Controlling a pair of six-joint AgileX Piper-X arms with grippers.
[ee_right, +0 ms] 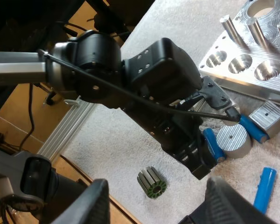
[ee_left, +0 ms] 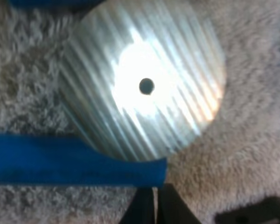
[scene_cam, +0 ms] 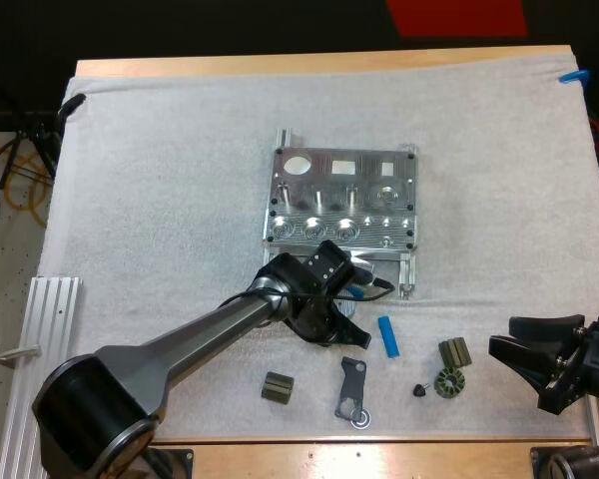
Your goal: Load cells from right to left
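One arm reaching in, the other waiting at the side.
The left arm (scene_cam: 180, 344) runs from the 7 o'clock corner toward 2 o'clock, its wrist bent so the left gripper (scene_cam: 347, 329) points down. The right gripper (scene_cam: 507, 341) sits at 4 o'clock, aimed toward 9 o'clock, its fingers (ee_right: 91, 205) spread apart.

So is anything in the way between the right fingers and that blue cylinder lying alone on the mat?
Yes. A dark ribbed block, a dark ribbed ring and a tiny dark cone lie between the open right fingers and the loose blue cylinder. The block is nearest the straight path.
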